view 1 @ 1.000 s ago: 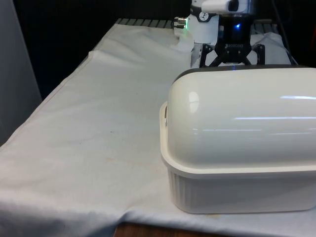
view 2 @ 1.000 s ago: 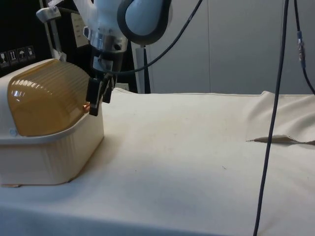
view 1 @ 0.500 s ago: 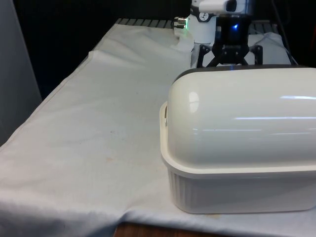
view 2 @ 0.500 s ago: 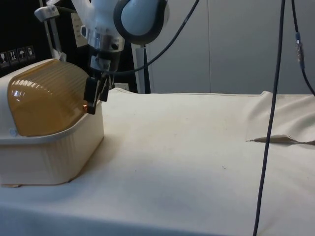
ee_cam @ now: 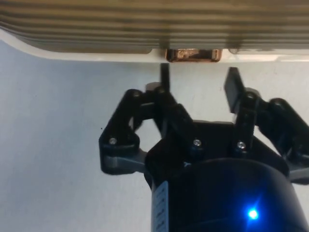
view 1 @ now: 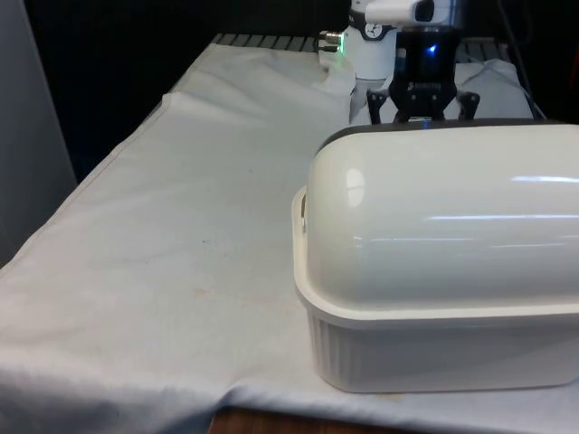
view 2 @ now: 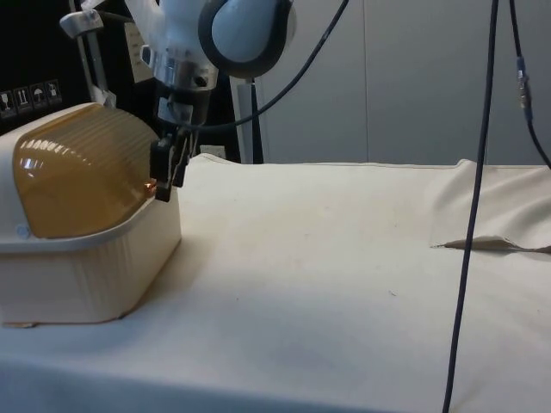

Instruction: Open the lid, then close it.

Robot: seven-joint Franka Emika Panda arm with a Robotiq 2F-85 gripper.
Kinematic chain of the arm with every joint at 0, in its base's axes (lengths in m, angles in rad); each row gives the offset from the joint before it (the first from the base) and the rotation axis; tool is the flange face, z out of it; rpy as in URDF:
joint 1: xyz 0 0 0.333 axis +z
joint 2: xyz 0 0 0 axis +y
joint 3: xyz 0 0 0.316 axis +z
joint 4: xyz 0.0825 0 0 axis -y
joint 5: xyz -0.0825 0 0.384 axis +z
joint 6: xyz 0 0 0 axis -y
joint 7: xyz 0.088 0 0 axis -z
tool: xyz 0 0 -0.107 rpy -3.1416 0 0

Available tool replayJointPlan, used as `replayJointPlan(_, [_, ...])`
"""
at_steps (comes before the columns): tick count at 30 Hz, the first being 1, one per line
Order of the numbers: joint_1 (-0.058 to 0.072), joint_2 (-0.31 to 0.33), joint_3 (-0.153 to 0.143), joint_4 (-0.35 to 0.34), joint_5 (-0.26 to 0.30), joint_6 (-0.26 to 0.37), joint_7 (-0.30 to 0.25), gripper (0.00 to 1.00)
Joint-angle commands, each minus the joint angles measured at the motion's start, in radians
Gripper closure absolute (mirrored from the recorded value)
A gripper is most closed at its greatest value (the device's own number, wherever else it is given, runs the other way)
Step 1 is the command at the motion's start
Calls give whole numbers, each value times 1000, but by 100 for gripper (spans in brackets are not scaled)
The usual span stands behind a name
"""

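Gripper [ee_cam: 198, 79], fingers parted and empty, faces the lid handle [ee_cam: 193, 54] at the bread box [view 2: 86, 258] rim.

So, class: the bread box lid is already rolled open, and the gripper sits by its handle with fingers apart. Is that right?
Not quite. The bread box lid is closed, down on the base's rim, as the side view shows. The rest holds: the gripper sits by the lid's handle with fingers apart.

Cream bread box [view 2: 95, 267] with ribbed amber lid [view 2: 82, 176], on white cloth [view 1: 181, 226].
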Motion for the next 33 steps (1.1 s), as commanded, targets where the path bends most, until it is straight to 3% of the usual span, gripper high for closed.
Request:
replayJointPlan(1, [-2, 1, 1, 1, 1, 0, -2, 44])
replayJointPlan(7, [-1, 1, 1, 1, 1, -1, -1, 74])
replayJointPlan(8, [-1, 1, 0, 1, 1, -1, -1, 86])
replayJointPlan(12, [-2, -14, 4, -2, 5, -12, -3, 100])
replayJointPlan(18, [-4, -45, 9, -5, 12, -57, -8, 100])
replayJointPlan(19, [0, -32, 1, 1, 0, -42, 0, 100])
replayJointPlan(28, [-3, -57, 26, 9, 16, -110, -21, 100])
replayJointPlan(29, [1, -57, 15, 6, 0, -100, -7, 100])
replayJointPlan(33, [-4, -56, 37, 14, 19, -121, -33, 100])
